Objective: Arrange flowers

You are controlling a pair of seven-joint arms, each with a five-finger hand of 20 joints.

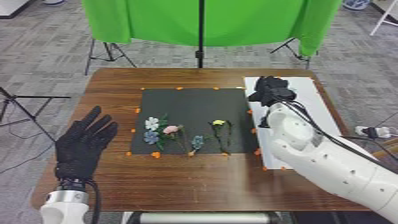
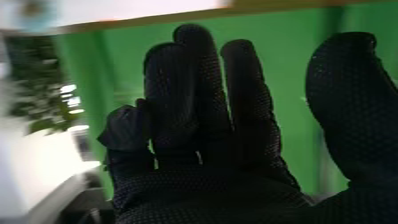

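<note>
Above the white flat sheet [image 1: 313, 94], the black-gloved right hand [image 1: 273, 92] is holding nothing, fingers almost straight; the yellow-headed, green-stemmed flower [image 1: 218, 122] is lying near-left of it, stem pointing near.

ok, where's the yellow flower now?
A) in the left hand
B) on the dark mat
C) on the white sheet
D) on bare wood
B: the yellow flower lies on the dark mat, to the right of the pink flower in the head view.
</note>
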